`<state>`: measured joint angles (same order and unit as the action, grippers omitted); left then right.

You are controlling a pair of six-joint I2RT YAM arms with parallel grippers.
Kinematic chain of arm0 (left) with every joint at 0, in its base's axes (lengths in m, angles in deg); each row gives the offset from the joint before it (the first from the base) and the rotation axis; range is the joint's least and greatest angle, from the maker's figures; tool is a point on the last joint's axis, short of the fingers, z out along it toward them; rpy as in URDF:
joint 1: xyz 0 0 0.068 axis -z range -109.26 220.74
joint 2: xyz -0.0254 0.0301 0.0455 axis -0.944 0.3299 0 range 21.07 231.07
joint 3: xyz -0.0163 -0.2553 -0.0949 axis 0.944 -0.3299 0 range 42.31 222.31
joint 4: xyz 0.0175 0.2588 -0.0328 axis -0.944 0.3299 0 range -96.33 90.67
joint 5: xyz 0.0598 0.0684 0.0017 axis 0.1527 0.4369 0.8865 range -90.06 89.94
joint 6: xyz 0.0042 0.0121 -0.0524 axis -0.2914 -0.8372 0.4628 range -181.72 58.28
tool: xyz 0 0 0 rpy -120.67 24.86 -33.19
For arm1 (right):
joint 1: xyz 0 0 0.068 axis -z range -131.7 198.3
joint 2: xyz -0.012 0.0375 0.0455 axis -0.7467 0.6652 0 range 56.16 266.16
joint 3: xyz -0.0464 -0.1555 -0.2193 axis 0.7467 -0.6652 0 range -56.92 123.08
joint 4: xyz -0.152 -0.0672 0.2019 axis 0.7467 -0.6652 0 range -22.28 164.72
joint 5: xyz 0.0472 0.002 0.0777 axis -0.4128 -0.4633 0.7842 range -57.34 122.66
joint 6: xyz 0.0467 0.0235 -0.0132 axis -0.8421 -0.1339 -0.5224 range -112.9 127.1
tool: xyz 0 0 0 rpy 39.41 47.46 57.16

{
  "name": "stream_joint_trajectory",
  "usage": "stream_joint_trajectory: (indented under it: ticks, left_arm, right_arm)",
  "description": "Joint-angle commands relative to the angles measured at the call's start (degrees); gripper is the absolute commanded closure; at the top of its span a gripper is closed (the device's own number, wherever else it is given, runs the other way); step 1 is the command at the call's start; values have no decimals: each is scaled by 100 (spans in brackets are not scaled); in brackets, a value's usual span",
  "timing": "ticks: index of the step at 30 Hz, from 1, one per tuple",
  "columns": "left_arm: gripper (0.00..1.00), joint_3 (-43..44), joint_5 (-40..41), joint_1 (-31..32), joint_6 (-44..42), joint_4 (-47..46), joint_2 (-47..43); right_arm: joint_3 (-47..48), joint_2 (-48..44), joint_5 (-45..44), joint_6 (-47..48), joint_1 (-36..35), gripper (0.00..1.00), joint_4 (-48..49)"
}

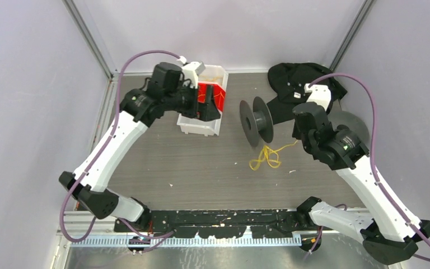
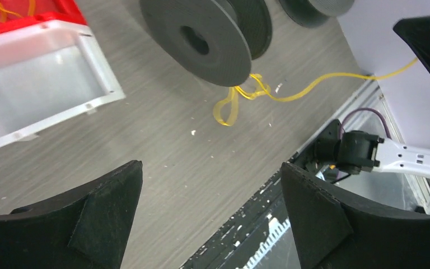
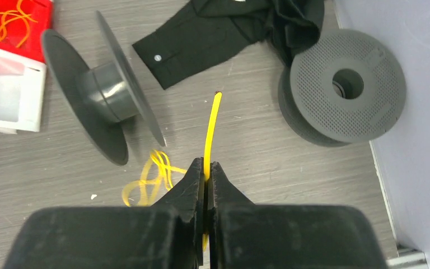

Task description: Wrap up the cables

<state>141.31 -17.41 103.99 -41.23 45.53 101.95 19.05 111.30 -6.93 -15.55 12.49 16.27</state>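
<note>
Right end effector, matte black, clamped on thin yellow cable, its loose loops on grey wood-grain worktop beside smooth dark-grey spool; left end effector spread apart in its wrist view.

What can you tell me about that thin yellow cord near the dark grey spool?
The thin yellow cord looks like a flexible plastic string. Most of it lies in loose loops on the grey wood-grain table, at the foot of the dark grey spool. One strand rises to the right gripper, which is shut on it, a short free end poking out beyond.
</note>
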Motion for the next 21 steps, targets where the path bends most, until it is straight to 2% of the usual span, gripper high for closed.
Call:
stream_joint_trajectory:
  ticks: [1, 4, 8, 11, 17, 21]
  left_arm:
    - [6, 38, -61, 409, 378, -799, -80]
    - [8, 181, -119, 584, 335, -857, 23]
    - [10, 256, -691, 807, 45, -1042, 164]
    - [11, 127, -618, 1146, -230, -1363, 283]
    - [12, -712, -590, 1580, -401, -2886, 438]
    - [15, -871, -814, 1641, -308, -3535, 706]
  right_arm:
    - [50, -340, 251, -112, 278, 100, 559]
    - [331, -265, 756, 56, 281, 100, 538]
    - [961, -8, 1345, 209, 285, 100, 188]
    - [1331, 178, 1607, 170, 283, 100, 18]
    - [1329, 359, 1823, -100, 285, 100, 197]
    - [1193, 429, 1976, -288, 289, 100, 354]
